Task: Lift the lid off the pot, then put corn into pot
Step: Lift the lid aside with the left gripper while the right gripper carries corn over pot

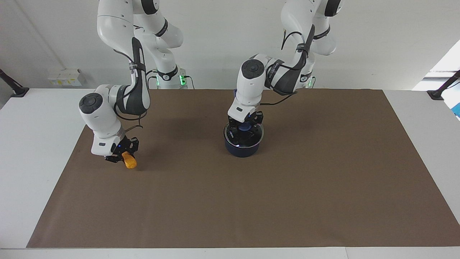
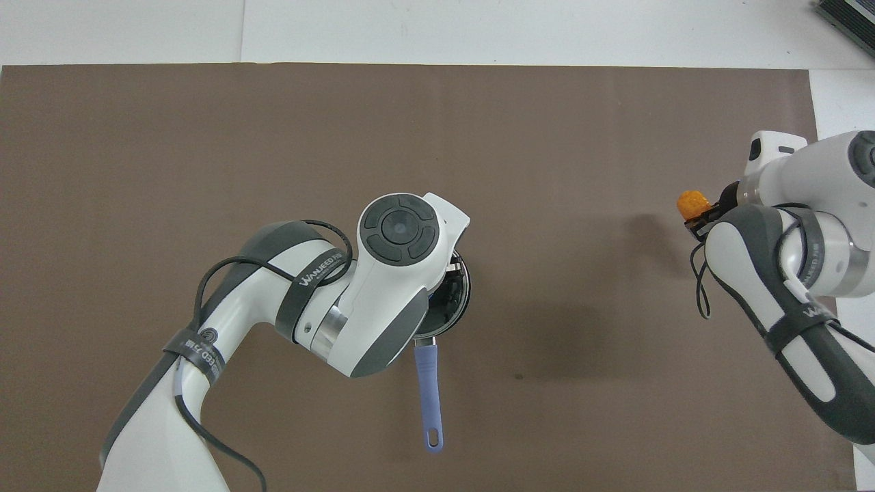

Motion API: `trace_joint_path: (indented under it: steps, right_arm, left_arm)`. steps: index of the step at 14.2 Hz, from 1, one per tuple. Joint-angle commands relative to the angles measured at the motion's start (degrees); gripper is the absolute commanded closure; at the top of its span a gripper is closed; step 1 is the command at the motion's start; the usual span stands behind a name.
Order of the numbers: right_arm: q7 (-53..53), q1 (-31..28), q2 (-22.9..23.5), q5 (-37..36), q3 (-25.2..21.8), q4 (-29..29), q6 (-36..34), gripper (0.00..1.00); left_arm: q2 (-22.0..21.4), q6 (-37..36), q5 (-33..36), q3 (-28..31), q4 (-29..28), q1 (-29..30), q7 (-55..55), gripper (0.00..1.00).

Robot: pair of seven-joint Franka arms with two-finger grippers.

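The left gripper (image 1: 245,125) was clamped on the lid's (image 1: 244,135) knob, the lid still on the pot (image 1: 243,148). At the pot's nine o'clock in the facing view, the right gripper (image 1: 122,157) gripped the corn (image 1: 128,160) above the mat (image 1: 273,194).

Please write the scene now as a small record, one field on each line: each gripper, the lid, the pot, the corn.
left gripper: down at the lid's blue knob, over the pot
right gripper: shut on the corn, at the right arm's end of the mat
lid: on the pot
pot: mid-table, handle pointing toward the robots
corn: held, lifted off the brown mat
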Motion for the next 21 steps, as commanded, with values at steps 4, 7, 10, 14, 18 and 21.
trace_joint_path:
  steps: [4,7,10,14,18,21]
  right_arm:
    - [14.83,1.55,-7.07,0.02,2.47,3.93,-11.69,1.00]
    - [22.55,5.50,-7.96,-0.77,2.47,6.13,-14.41,1.00]
    - [34.50,11.73,-7.95,-1.91,2.47,6.57,-14.69,1.00]
    - [47.50,21.48,-5.95,-1.74,2.47,9.81,-14.68,1.00]
    - [56.94,27.83,-3.13,-0.51,2.56,11.41,-13.64,1.00]
    - [65.10,33.88,1.34,-0.95,2.56,14.46,-12.50,1.00]
  left_arm:
    - [-3.40,-4.97,-0.87,1.41,3.51,3.57,0.40,1.00]
    - [-5.60,-5.67,-1.22,1.33,2.98,7.71,2.68,1.00]
    - [-6.14,-6.46,-2.54,1.50,2.89,12.63,9.69,1.00]
    - [-6.14,-7.96,-2.54,1.50,2.02,19.22,19.72,1.00]
    - [-6.93,-7.43,-2.54,1.50,-1.14,25.90,29.73,1.00]
    - [-7.45,-6.91,-2.45,1.50,-3.26,29.86,35.19,1.00]
